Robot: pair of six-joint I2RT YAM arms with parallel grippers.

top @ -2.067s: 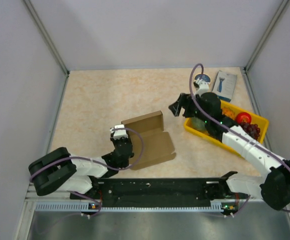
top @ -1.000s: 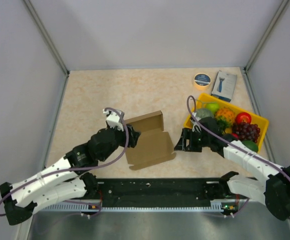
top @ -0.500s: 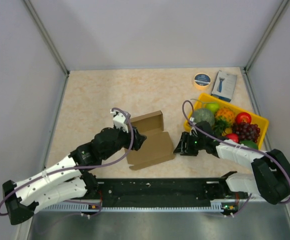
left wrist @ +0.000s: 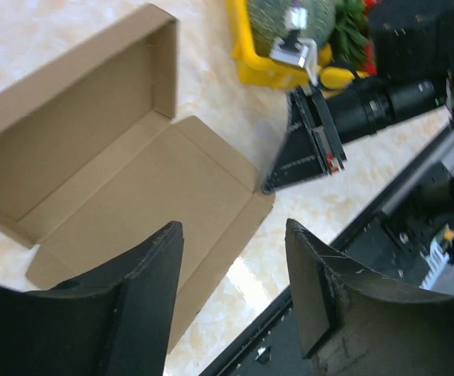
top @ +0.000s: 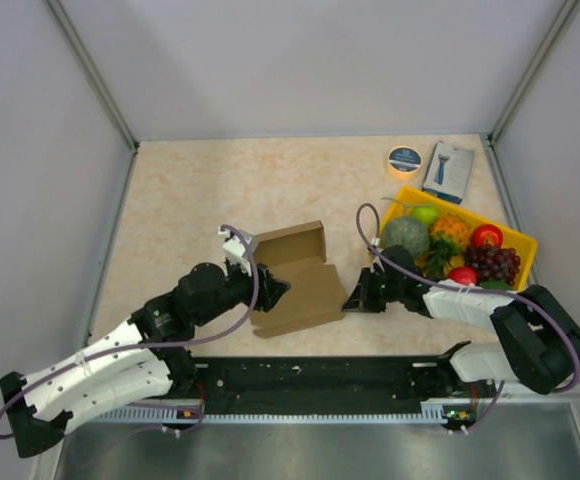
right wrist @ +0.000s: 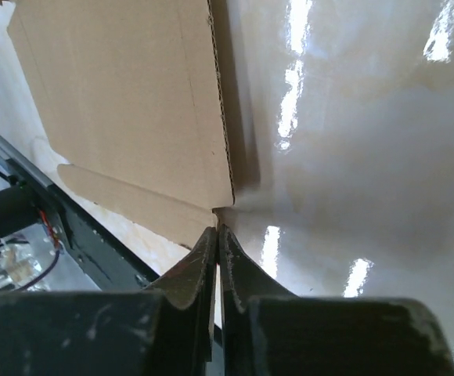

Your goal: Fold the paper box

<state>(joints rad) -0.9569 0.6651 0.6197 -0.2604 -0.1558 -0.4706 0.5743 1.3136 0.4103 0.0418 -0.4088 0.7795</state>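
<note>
Top external view: the table (top: 190, 190) carries the box (top: 300, 270) at its middle. The box's long axis runs left to right, with the walled half on the far side and the flat lid panel on the near side. Over its near-left part hangs the left gripper (top: 275, 290), fingers wide apart, with the lid showing between them in the left wrist view. Low on the table at the box's right lies the right gripper (top: 353, 298). Its 2 fingers are together in 1 wedge whose tip touches the lid's near-right corner; whether any cardboard is pinched I cannot tell. The right arm looks nearer the free edge, and the lid would have to swing up toward the far side.
</note>
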